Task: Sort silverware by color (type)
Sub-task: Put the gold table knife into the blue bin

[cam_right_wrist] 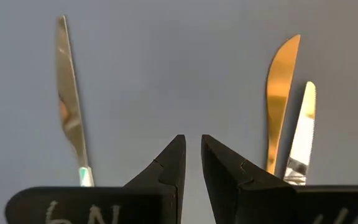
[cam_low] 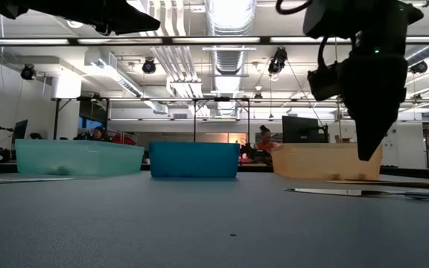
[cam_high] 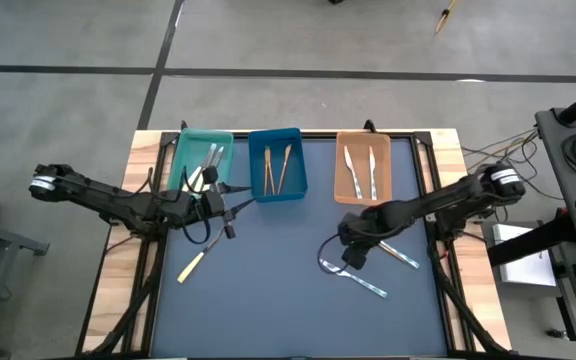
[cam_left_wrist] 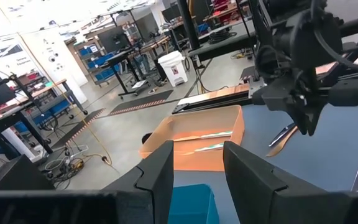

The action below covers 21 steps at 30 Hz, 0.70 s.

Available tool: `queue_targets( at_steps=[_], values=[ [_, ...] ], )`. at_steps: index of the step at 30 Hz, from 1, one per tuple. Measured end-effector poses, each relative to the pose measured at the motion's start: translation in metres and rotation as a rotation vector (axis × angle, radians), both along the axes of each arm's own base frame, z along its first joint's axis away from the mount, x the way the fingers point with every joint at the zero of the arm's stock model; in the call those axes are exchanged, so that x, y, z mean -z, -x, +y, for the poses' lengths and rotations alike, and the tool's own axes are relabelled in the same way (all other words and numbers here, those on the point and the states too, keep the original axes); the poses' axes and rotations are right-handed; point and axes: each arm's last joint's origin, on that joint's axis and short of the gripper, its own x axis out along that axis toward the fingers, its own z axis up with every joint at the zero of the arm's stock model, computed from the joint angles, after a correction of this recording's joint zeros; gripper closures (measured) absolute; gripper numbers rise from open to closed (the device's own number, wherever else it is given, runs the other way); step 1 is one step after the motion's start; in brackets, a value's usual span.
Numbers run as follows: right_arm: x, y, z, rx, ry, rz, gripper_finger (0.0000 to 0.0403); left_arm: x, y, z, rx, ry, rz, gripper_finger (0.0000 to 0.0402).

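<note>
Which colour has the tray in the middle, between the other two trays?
The middle tray is blue, clearest in the high view.

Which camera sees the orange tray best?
The high view: it looks straight down into the orange tray and shows two pieces of silverware lying inside. The low view shows only its side wall. The left wrist view shows it slanted, farther off. The right wrist view misses it.

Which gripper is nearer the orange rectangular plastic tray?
Right. The right gripper hovers over the mat just in front of the orange rectangular plastic tray, while the left gripper sits across the table, in front of the teal and blue trays.
</note>
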Motion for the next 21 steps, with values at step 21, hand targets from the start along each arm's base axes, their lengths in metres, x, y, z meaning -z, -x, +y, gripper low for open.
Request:
queue_targets(
  at_steps=[21],
  values=[
    [0.004, 0.029, 0.020, -0.264, 0.263, 0.189, 0.0361, 0.000, 0.000, 0.000, 0.000, -0.001, 0.001, 0.0280]
  ],
)
